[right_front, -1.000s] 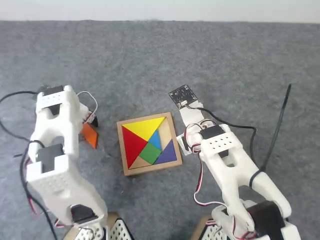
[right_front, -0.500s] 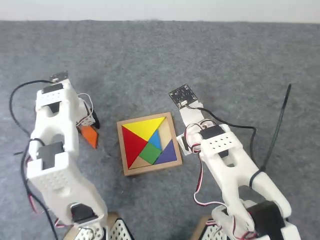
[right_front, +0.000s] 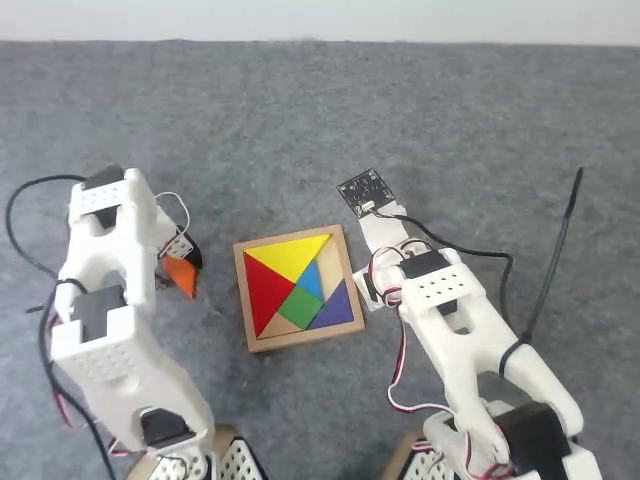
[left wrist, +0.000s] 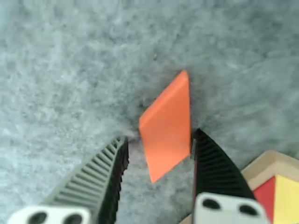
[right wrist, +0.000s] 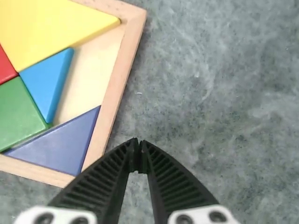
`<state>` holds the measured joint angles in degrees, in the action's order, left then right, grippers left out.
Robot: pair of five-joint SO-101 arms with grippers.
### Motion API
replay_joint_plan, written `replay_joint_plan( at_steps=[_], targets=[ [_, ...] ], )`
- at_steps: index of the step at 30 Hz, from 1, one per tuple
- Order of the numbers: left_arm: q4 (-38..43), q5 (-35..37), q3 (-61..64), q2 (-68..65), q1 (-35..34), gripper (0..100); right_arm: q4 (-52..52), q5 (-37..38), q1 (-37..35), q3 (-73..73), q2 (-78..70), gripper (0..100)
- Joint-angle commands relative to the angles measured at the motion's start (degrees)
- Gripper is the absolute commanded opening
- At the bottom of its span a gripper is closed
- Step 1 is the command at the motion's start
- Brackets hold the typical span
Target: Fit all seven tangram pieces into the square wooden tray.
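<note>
The square wooden tray (right_front: 243, 292) lies mid-table and holds a yellow triangle (right_front: 288, 255), a red triangle (right_front: 264, 290), a green square (right_front: 300, 306), a blue triangle (right_front: 312, 280) and a purple triangle (right_front: 335, 306). Bare wood shows beside the blue triangle (right wrist: 49, 79), along the tray wall (right wrist: 122, 79). An orange parallelogram (left wrist: 167, 122) lies on the carpet left of the tray. My left gripper (left wrist: 159, 136) is open and straddles it, with one black finger (left wrist: 210, 161) against its edge. My right gripper (right wrist: 139, 142) is shut and sits low just off the tray's right side, holding nothing.
Grey carpet covers the whole table. A small black circuit board (right_front: 364, 191) on the right arm's wrist sticks out behind the tray. Cables trail from both arms (right_front: 470, 255). Open carpet stretches behind the tray and to the far right.
The left arm's wrist tipped back and then came down again over the orange parallelogram, which stays in about the same spot. The right arm and the tray have not moved.
</note>
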<state>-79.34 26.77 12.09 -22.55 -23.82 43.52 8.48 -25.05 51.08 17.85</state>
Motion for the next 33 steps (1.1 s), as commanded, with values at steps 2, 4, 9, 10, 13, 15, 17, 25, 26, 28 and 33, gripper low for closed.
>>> replay_joint_plan(
  at_steps=[2, 4, 9, 10, 13, 15, 17, 25, 26, 28, 33],
  targets=[
    [2.5, 3.5, 2.2, -0.3, -0.2, 20, 0.7, 0.5, -0.3, -1.8, 3.2, 0.8],
    [4.1, 6.6, 2.9, -0.4, -0.2, 16, 0.7, 0.5, -0.3, -1.8, 3.2, 0.8],
    [4.7, 7.0, 2.3, -0.4, -0.4, 7, 0.7, 0.5, -0.3, -1.8, 3.2, 0.8],
    [4.4, 6.9, 2.0, -0.4, -0.4, 7, 0.7, 0.5, -0.3, -1.8, 3.2, 0.8],
    [4.4, 4.4, 1.4, -0.4, 0.2, 7, 0.7, 0.5, -0.3, -1.8, 3.2, 0.8],
    [4.3, 0.4, 0.7, -0.4, 1.4, 7, 0.7, 0.5, -0.3, -1.8, 3.2, 0.8],
    [4.2, -4.3, -0.1, -0.4, 2.3, 7, 0.7, 0.5, -0.3, -1.8, 3.2, 0.8],
    [-0.5, -31.7, -9.0, -0.9, 1.8, 7, 0.7, 0.5, -0.2, -1.8, 3.2, 0.8],
    [-1.1, -35.3, -9.8, -0.9, 1.8, 7, 0.7, 0.5, -0.2, -1.8, 3.2, 0.8],
    [-2.7, -40.1, -10.9, -0.4, 1.8, 7, 0.7, 0.5, -0.2, -1.8, 3.3, 0.8],
    [-4.3, -40.3, -13.2, -1.0, 1.9, 7, 0.7, 0.5, -0.2, -1.8, 3.3, 0.8]
  ],
)
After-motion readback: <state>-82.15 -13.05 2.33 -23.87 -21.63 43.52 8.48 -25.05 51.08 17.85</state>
